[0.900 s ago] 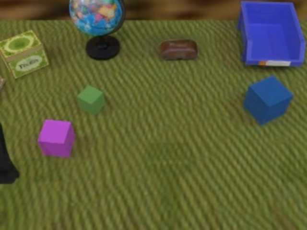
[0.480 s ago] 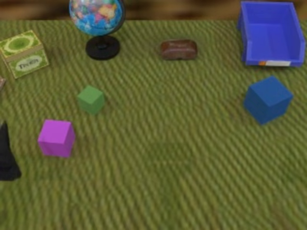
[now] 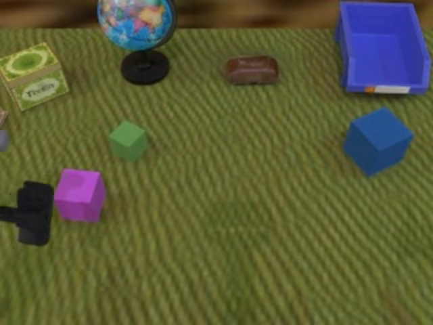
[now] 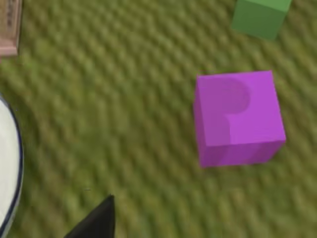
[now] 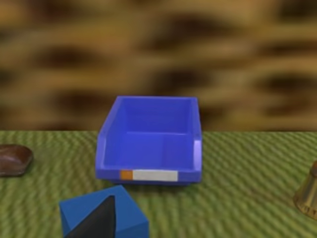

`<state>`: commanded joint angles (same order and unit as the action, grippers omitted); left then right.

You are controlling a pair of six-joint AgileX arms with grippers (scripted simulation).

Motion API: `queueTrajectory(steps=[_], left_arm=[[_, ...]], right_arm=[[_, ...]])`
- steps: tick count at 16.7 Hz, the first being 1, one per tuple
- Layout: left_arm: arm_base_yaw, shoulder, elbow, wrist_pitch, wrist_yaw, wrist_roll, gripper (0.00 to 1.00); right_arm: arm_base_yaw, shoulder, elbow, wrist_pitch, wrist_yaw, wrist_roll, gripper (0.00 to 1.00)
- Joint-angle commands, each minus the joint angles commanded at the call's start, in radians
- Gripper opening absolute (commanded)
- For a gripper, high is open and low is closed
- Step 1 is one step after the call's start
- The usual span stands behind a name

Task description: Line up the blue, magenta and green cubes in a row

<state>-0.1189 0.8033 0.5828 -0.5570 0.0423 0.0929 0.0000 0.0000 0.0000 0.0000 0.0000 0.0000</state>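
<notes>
The magenta cube [image 3: 80, 195] sits at the table's left, with the smaller green cube [image 3: 128, 140] behind it to the right. Far to the right is the large blue cube [image 3: 377, 140]. My left gripper [image 3: 35, 213] hovers just left of the magenta cube, open, with nothing between its fingers. The left wrist view has the magenta cube [image 4: 237, 116], the green cube [image 4: 260, 17] and one dark fingertip [image 4: 99, 220]. The right arm is outside the top view. Its wrist view has one fingertip [image 5: 101, 218] in front of the blue cube [image 5: 129, 218], open and holding nothing.
A blue bin [image 3: 382, 47] stands at the back right, behind the blue cube. A globe [image 3: 137, 34], a brown lump [image 3: 252, 70] and a green-and-cream box [image 3: 32, 76] line the back. A white rounded object [image 4: 7, 163] lies near my left gripper.
My left gripper has come in from the table's left edge and now hangs right beside the magenta cube. The cubes have not moved.
</notes>
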Motion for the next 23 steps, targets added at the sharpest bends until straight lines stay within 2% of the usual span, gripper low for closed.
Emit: queueTrajectory(steps=[7,11,14,18,23], left_arm=[[-0.082,0.771,0.532,-0.499,0.005,0.095,1.00],[-0.118,1.143,0.874,-0.701,-0.002,0.145,1.00],[-0.138,1.354,1.141,-0.783,-0.011,0.176,1.00],[-0.154,1.536,1.447,-0.810,-0.025,0.208,1.00],[-0.160,1.618,1.614,-0.790,-0.037,0.227,1.00]], right_arm=[[0.000,0.000,0.000,0.000,0.000,0.000,1.00],[0.000,0.000,0.000,0.000,0.000,0.000,1.00],[0.000,0.000,0.000,0.000,0.000,0.000,1.00],[0.000,0.000,0.000,0.000,0.000,0.000,1.00],[0.000,0.000,0.000,0.000,0.000,0.000,1.00]])
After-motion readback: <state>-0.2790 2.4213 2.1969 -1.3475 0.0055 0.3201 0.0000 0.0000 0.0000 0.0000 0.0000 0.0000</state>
